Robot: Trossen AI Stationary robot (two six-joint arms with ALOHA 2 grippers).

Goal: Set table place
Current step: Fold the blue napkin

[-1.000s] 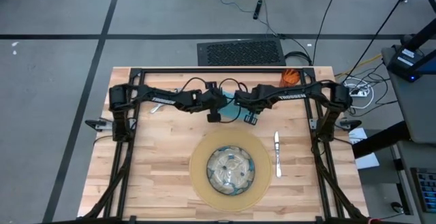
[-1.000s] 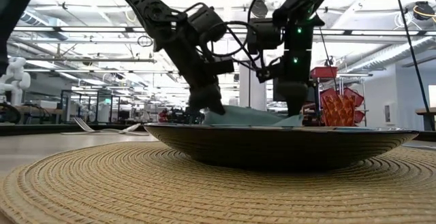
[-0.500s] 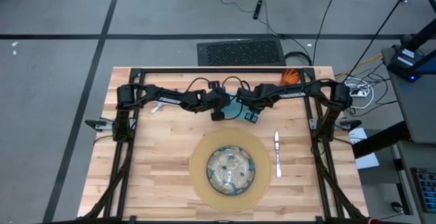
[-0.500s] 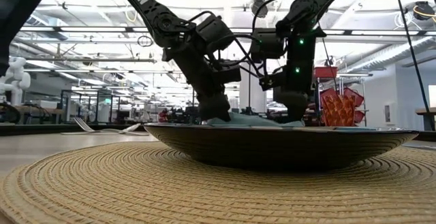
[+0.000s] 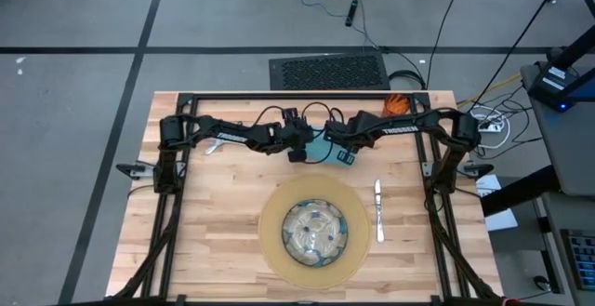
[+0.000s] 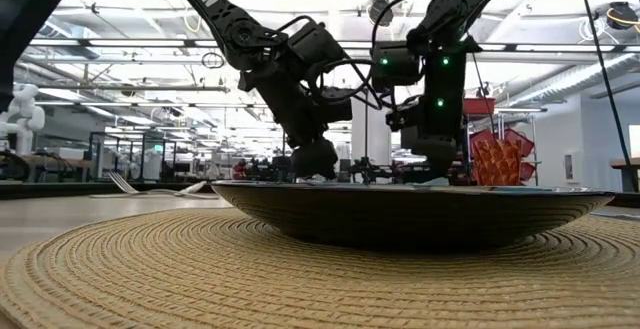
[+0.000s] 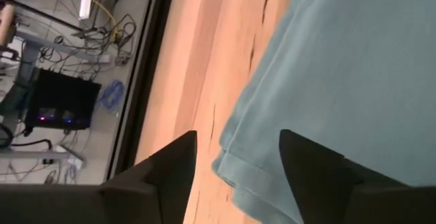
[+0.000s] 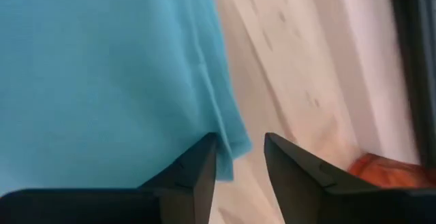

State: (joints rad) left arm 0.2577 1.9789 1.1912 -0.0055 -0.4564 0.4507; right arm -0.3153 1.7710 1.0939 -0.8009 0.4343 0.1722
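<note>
The table (image 5: 214,213) is lying under everything, its light wood filling the middle of the high view. The round tan mat (image 5: 271,236) is sitting near the table's front edge, and the patterned glass bowl (image 5: 315,231) is resting at the mat's centre; in the low view the bowl's dark rim (image 6: 420,209) is rising off the woven mat (image 6: 150,269). Both dark arms are reaching inward from the table's sides and meeting behind the mat, over the teal napkin (image 5: 323,146), which is lying flat on the wood between the two grippers.

The left gripper (image 5: 296,150) is hanging at the napkin's left edge; in its wrist view its fingers (image 7: 170,169) are standing spread, with the napkin's hemmed corner (image 7: 327,67) lying free between them. The right gripper (image 5: 345,153) is hanging at the napkin's right edge, its fingers (image 8: 197,169) parted with a gap, the cloth edge (image 8: 102,74) just beyond them, not pinched.

The knife (image 5: 378,209) is lying just right of the mat. The fork (image 5: 212,146) is lying well left of the napkin, under the left arm. The orange cup (image 5: 397,104) is sitting at the table's back right, behind the right arm.
</note>
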